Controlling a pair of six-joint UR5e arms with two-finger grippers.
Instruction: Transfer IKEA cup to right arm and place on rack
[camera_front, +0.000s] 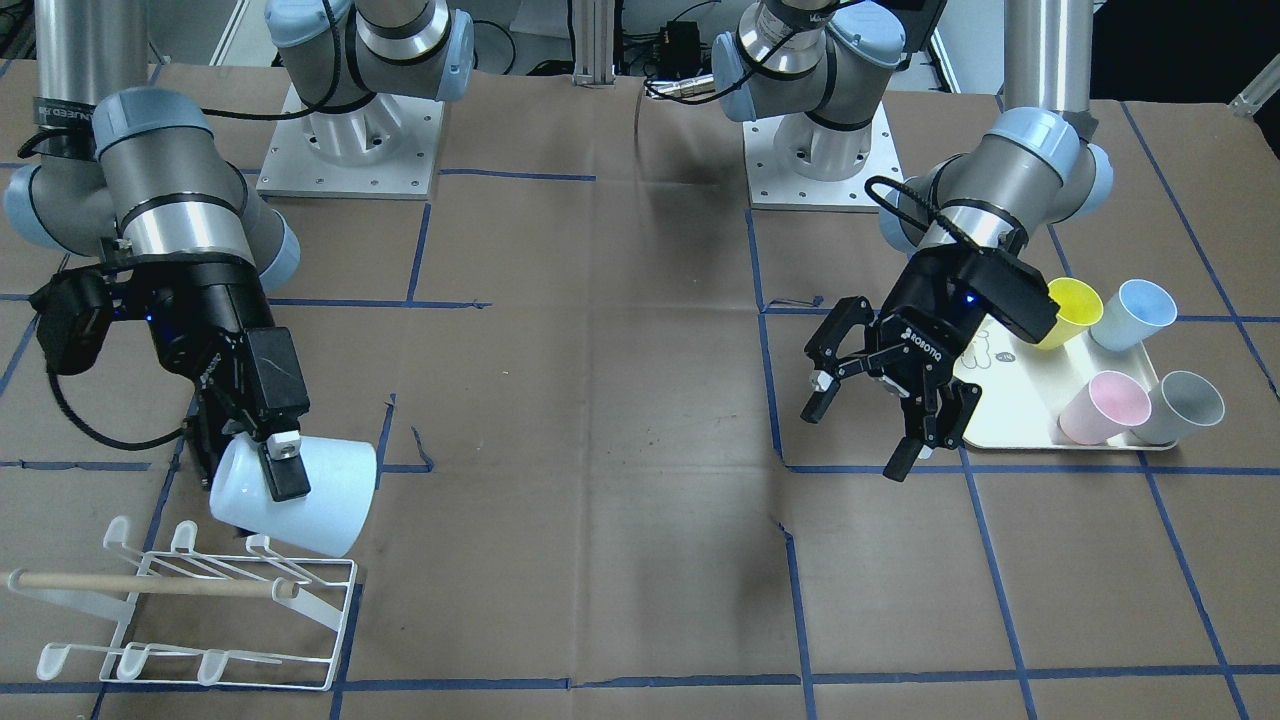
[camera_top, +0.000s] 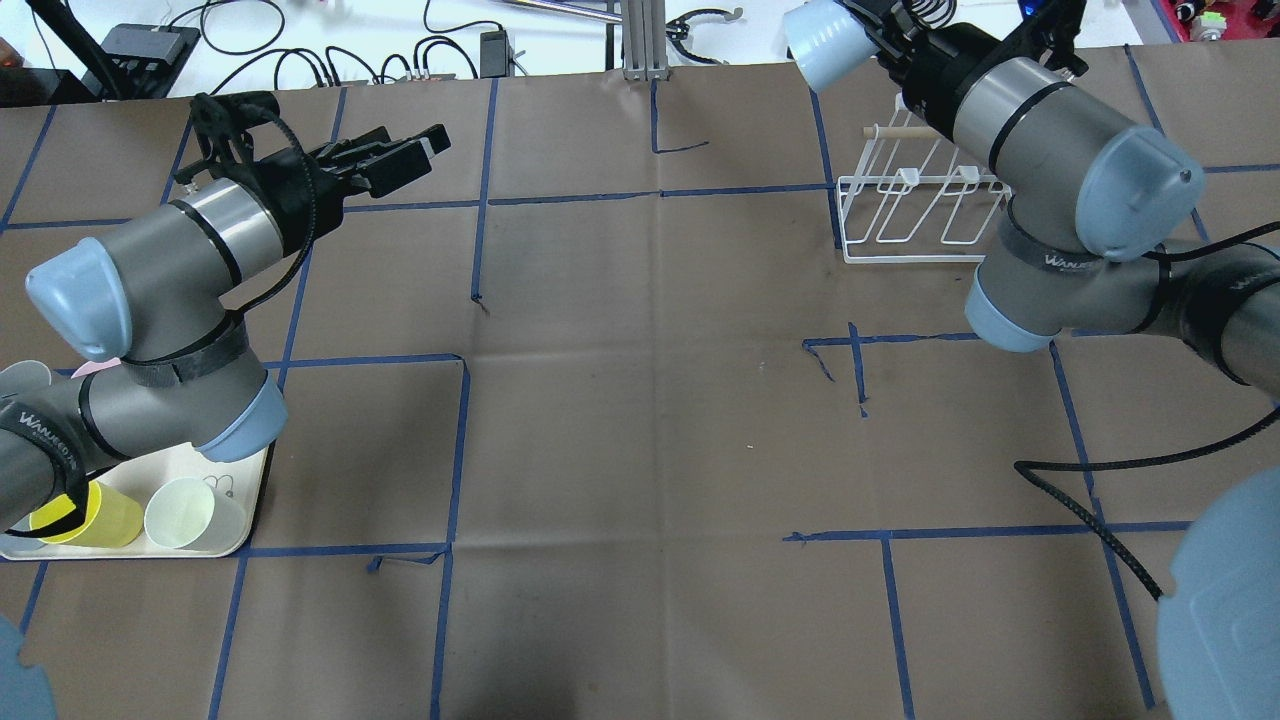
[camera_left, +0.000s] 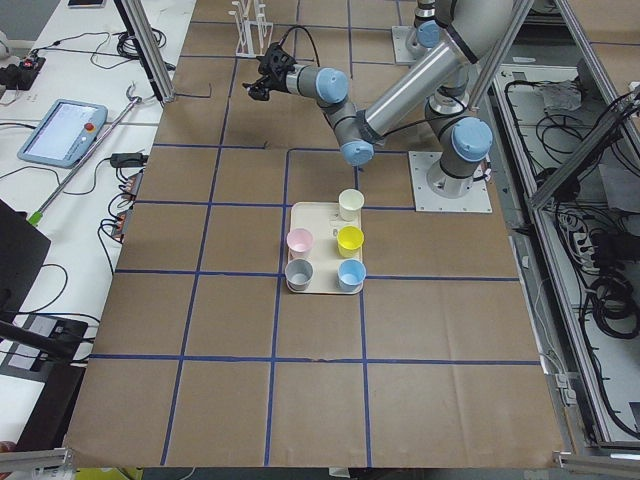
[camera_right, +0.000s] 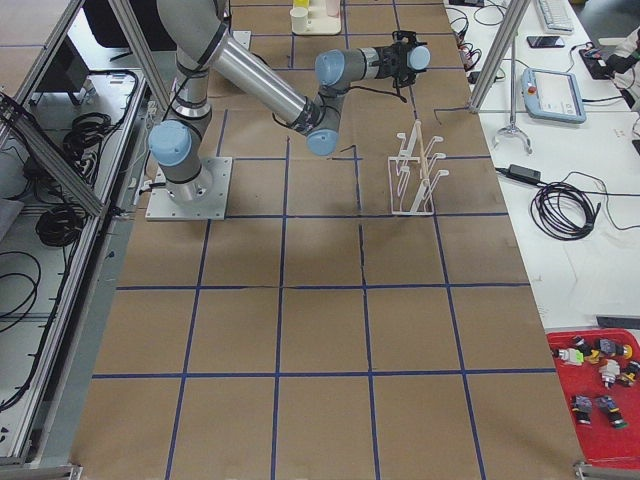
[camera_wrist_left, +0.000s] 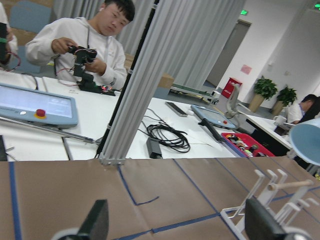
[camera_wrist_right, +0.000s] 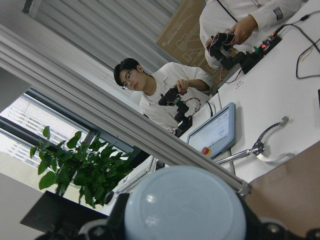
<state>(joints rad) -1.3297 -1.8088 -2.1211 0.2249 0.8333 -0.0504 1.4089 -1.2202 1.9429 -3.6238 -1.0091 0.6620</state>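
Note:
My right gripper (camera_front: 262, 462) is shut on a pale blue IKEA cup (camera_front: 300, 495), held on its side with its mouth toward the table's middle, just above the white wire rack (camera_front: 200, 610) with its wooden dowel. In the overhead view the cup (camera_top: 825, 45) hangs beyond the rack (camera_top: 915, 215). The right wrist view shows the cup's base (camera_wrist_right: 185, 205) between the fingers. My left gripper (camera_front: 857, 437) is open and empty, in the air beside the cream tray (camera_front: 1010, 420). It also shows open in the overhead view (camera_top: 415, 150).
The tray holds several cups: yellow (camera_front: 1070, 310), blue (camera_front: 1135, 312), pink (camera_front: 1100, 405) and grey (camera_front: 1185, 408). Both arm bases stand at the robot's side of the table. Brown paper with blue tape lines covers the table. Operators sit beyond the far edge.

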